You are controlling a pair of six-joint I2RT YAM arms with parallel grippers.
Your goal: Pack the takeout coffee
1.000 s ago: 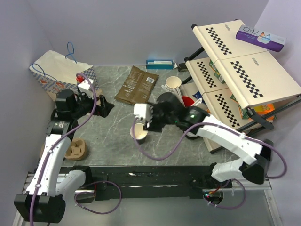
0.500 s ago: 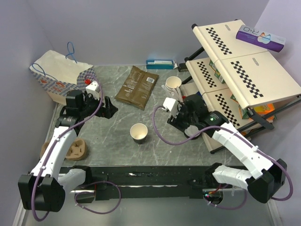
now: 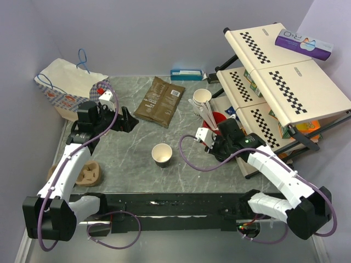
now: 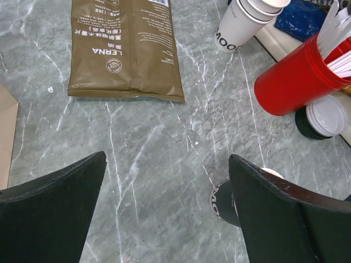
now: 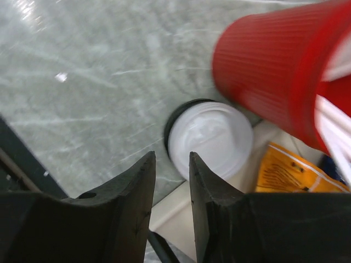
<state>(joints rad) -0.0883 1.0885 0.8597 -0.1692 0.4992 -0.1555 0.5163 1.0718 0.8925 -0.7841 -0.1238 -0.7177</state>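
Observation:
An open paper cup, pale inside with a dark wall, stands lidless in the middle of the table; its dark side shows behind my right finger in the left wrist view. No cup with a lid on it shows. A white plastic lid tops a dark stack beside the red cup, also in the left wrist view. My right gripper hovers just over that lid, jaws narrowly apart and empty. My left gripper is wide open and empty at the far left.
A paper bag lies at the far left, a brown cup carrier near the left arm. A brown coffee pouch, a stack of lidless cups and a checkered rack stand at the back and right.
My right gripper drew away from the open cup and moved right, down over the lid stack by the red cup. My left gripper shifted slightly downward.

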